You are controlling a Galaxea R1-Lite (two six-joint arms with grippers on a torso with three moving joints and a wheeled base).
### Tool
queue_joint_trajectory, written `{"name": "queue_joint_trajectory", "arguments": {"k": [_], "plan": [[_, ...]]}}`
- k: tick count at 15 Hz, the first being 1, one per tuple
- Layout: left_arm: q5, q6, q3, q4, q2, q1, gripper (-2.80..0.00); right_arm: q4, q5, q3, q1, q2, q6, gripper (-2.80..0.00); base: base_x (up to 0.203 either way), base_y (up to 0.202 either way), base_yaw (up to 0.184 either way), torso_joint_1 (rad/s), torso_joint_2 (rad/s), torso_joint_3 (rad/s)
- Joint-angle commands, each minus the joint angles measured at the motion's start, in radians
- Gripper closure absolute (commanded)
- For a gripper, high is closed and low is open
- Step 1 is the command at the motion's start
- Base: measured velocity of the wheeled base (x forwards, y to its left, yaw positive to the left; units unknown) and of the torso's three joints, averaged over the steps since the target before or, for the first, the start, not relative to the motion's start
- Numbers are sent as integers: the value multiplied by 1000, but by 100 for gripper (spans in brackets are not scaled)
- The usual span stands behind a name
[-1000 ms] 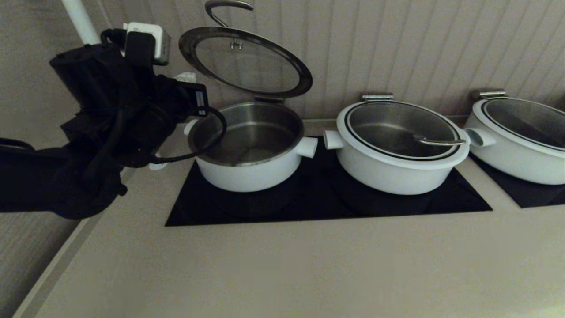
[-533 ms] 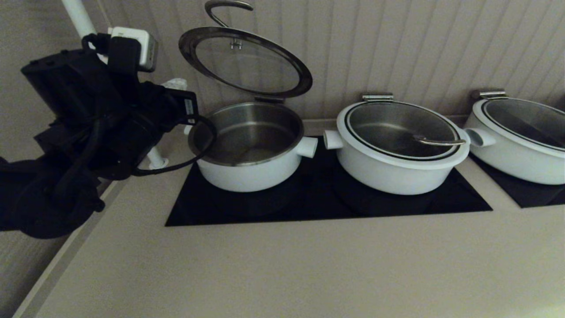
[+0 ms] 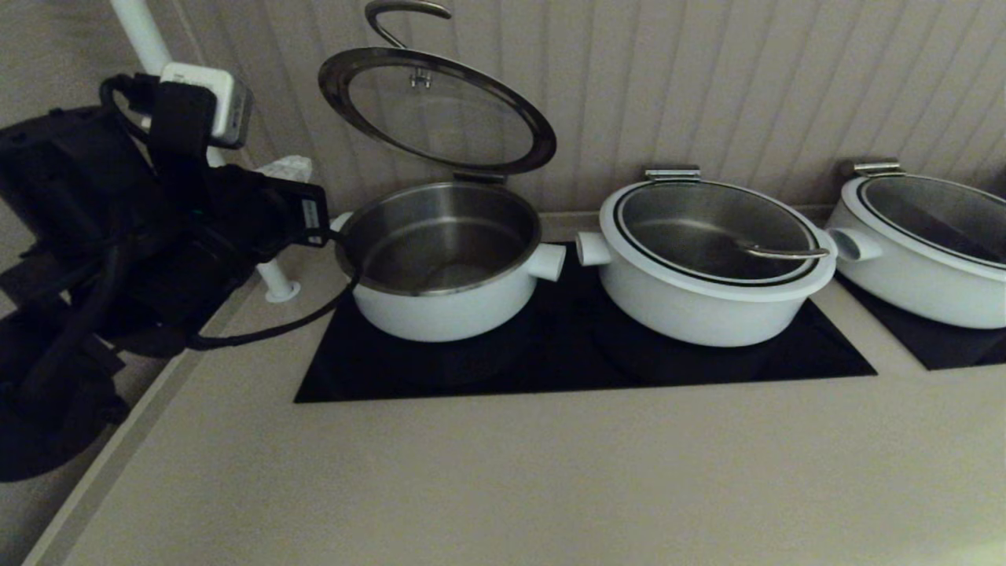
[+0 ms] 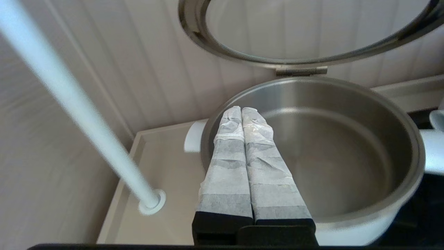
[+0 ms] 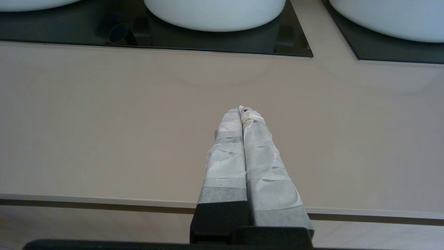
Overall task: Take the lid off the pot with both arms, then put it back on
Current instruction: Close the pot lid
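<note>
The lid [image 3: 437, 110] stands up on its hinge above the open pot [image 3: 445, 259], so lifting looks done and closing is left, while the left gripper [image 4: 241, 113] and right gripper [image 5: 241, 111] are both pinched closed, holding nothing.

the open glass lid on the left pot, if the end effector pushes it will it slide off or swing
The lid would probably swing, not slide: a metal hinge joins its back edge to the pot. Its glass pane suggests it is stiff, fairly heavy and could crack if dropped shut. The arched wire handle looks smooth, so possibly slippery.
</note>
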Motion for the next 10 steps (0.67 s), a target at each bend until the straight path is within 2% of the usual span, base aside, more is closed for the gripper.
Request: {"name": "queue_joint_trajectory", "arguments": {"k": [1,10], "plan": [[2,5,43,-6,-62,0,0,0,1,0,2,0,-1,0,0,0,0,0,0,0],[1,38,189,-2,-148,2,0,0,1,0,0,0,-1,0,0,0,0,0,0,0]]}}
